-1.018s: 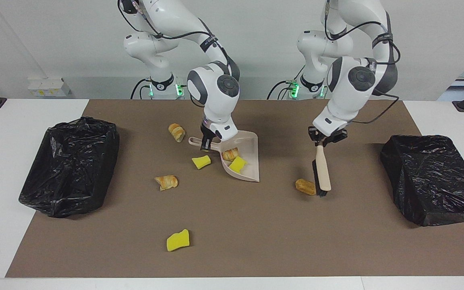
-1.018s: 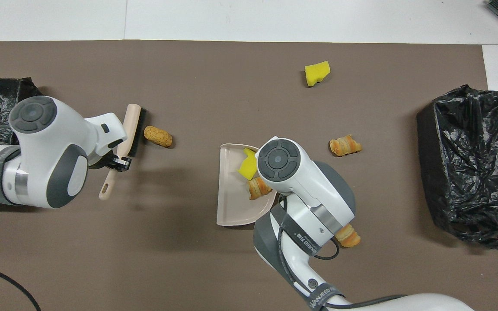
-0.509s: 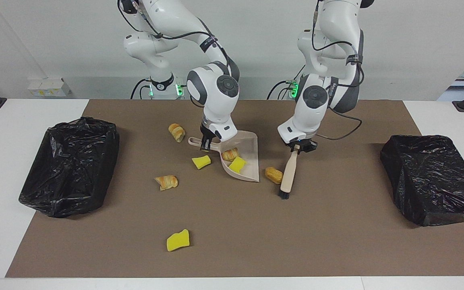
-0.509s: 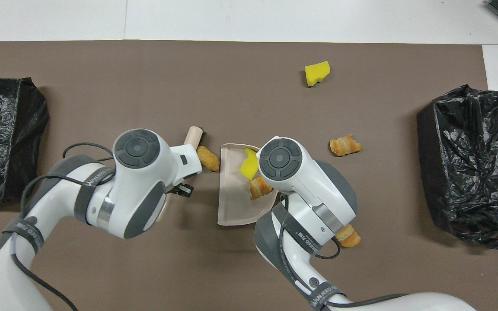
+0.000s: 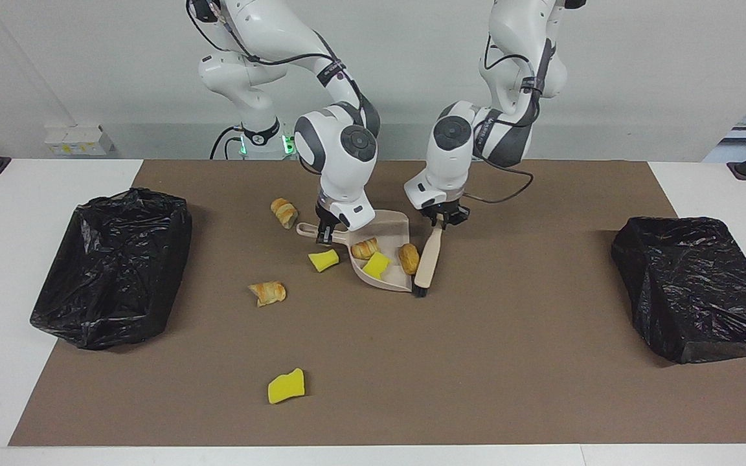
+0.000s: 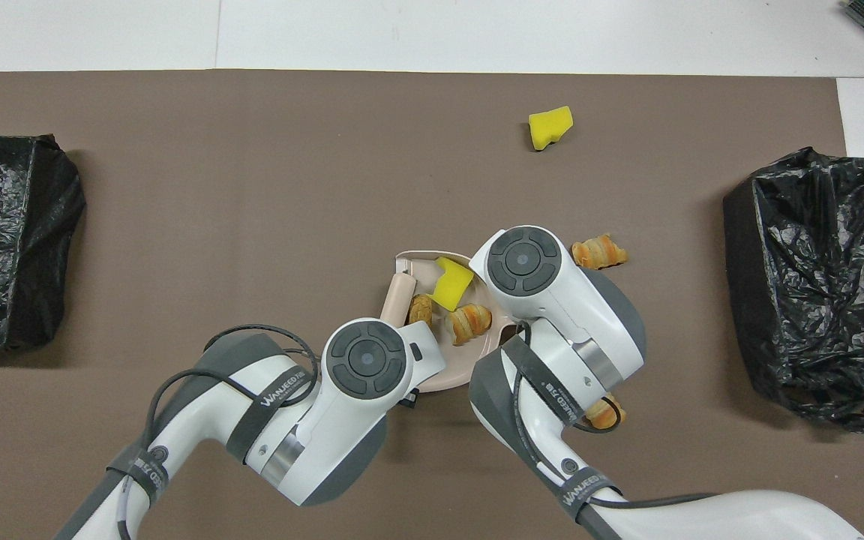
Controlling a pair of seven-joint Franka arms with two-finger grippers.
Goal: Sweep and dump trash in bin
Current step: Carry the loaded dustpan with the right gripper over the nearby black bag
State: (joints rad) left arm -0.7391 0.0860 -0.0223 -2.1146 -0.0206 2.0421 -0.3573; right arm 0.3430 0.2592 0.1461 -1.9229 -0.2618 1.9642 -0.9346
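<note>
My right gripper (image 5: 326, 234) is shut on the handle of the beige dustpan (image 5: 391, 228), which rests on the brown mat. In the pan lie a croissant piece (image 5: 365, 248), a yellow sponge chunk (image 5: 376, 264) and a bread piece (image 5: 408, 257). My left gripper (image 5: 443, 220) is shut on the handle of the brush (image 5: 427, 259), whose head lies against the pan's open edge beside the bread piece. Loose trash on the mat: a yellow chunk (image 5: 323, 260) beside the pan, a croissant piece (image 5: 268, 292), another (image 5: 283, 212) nearer the robots, and a yellow chunk (image 5: 286, 386) farthest out.
A black-bagged bin (image 5: 114, 265) stands at the right arm's end of the table and another (image 5: 690, 285) at the left arm's end. The brown mat (image 5: 509, 362) covers the middle of the white table.
My left arm has swept the brush and the bread piece across the mat toward the right arm's end, and the piece now lies in the dustpan. The dustpan has shifted slightly.
</note>
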